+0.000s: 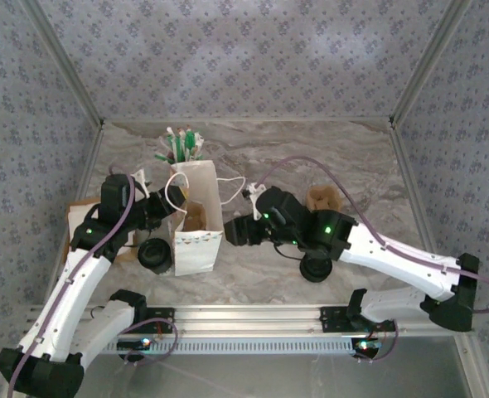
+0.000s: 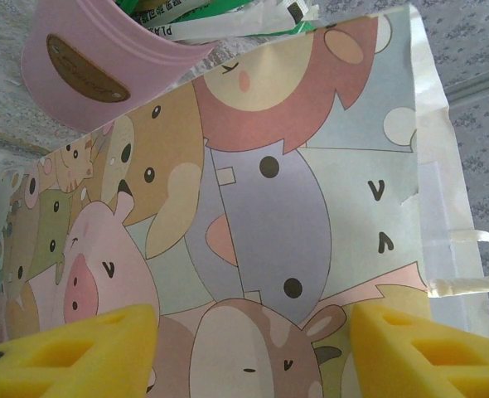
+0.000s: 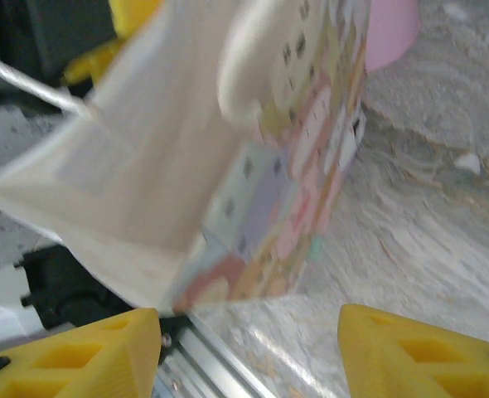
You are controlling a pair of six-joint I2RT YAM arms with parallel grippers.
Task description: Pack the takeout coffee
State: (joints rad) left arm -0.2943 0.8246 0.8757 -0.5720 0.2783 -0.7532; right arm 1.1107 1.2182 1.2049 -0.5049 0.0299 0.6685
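A white paper bag (image 1: 199,245) stands open-topped in the middle of the marble table, its side printed with cartoon animals (image 2: 269,191). My left gripper (image 1: 168,211) is at the bag's left side. Its yellow fingers are open, facing the printed side (image 2: 253,356) with nothing between them. My right gripper (image 1: 232,232) is just right of the bag, open, its fingers spread over bare table (image 3: 249,352) with the blurred bag (image 3: 145,166) ahead. The takeout coffee stands in black-lidded cups to the left and right of the bag.
A pink cup (image 2: 95,58) of wrapped straws (image 1: 182,145) stands right behind the bag. A brownish cup-like thing (image 1: 321,199) sits at the right and flat cardboard (image 1: 83,217) at the left. The aluminium rail (image 1: 253,315) runs along the near edge. Patterned walls close in the table.
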